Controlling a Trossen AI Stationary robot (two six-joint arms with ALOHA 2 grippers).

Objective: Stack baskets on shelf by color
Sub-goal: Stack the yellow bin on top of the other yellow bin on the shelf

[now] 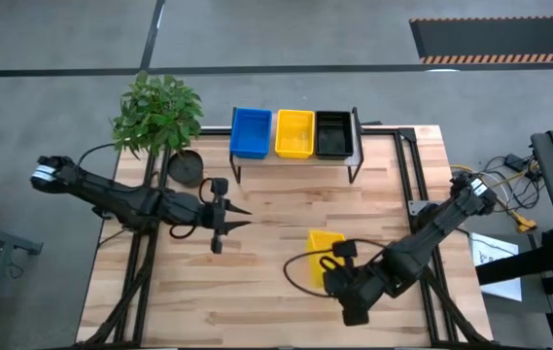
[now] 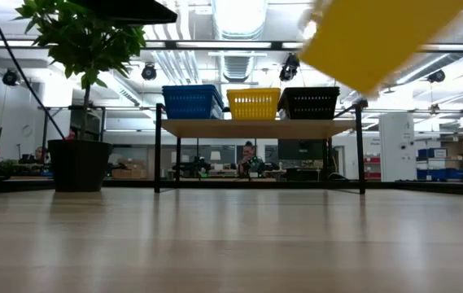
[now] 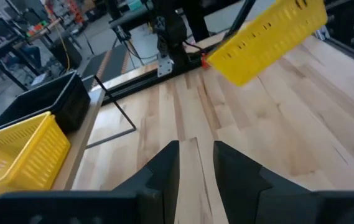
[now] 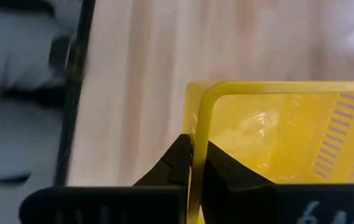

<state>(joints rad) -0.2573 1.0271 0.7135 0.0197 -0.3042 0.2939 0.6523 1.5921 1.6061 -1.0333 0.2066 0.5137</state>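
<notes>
Right tool (image 4: pixel 194 163) clamped on yellow basket (image 4: pixel 276 130) rim | low view: basket airborne | left tool (image 3: pixel 195 165) apart

Blue (image 1: pixel 251 131), yellow (image 1: pixel 294 133), black baskets (image 1: pixel 333 134)

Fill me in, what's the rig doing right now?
Sorting baskets by color onto the shelf. The right gripper is shut on the rim of a yellow basket and holds it tilted, clear of the table. The left gripper waits mid-table, holding nothing. The shelf carries blue, yellow and black baskets, left to right.
</notes>
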